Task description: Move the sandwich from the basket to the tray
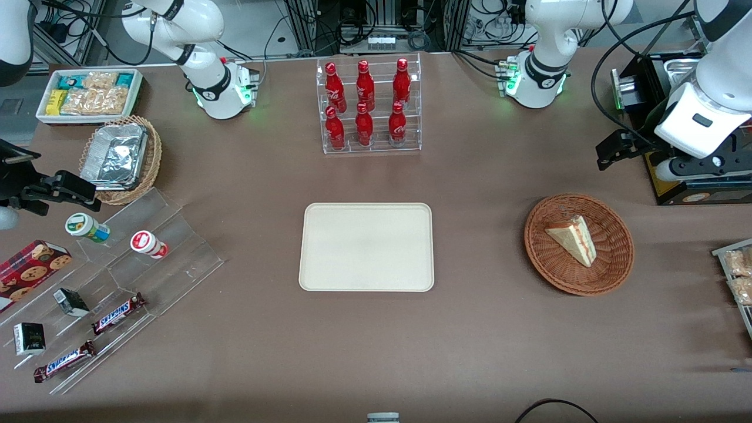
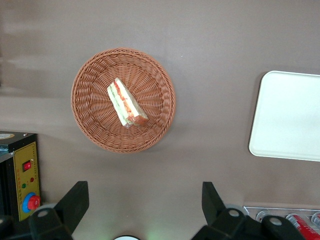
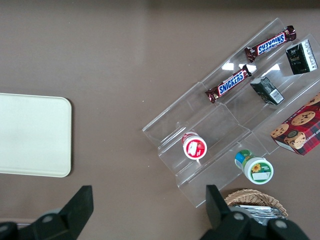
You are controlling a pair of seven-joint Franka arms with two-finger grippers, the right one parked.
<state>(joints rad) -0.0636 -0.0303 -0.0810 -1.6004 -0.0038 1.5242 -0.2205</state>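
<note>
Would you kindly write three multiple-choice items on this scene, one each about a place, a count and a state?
1. Where is the sandwich?
A. in the basket
B. on the tray
C. on the table

2. How many red bottles stand in the clear rack?
A. four
B. six
C. eight

3. What state is the left gripper in?
A. shut on the sandwich
B. shut, holding nothing
C. open, above the table, apart from the basket

Key: 1 A, the wedge lies on the wicker; 2 B, two rows of three; 3 C, its fingers stand wide apart with nothing between them.
</note>
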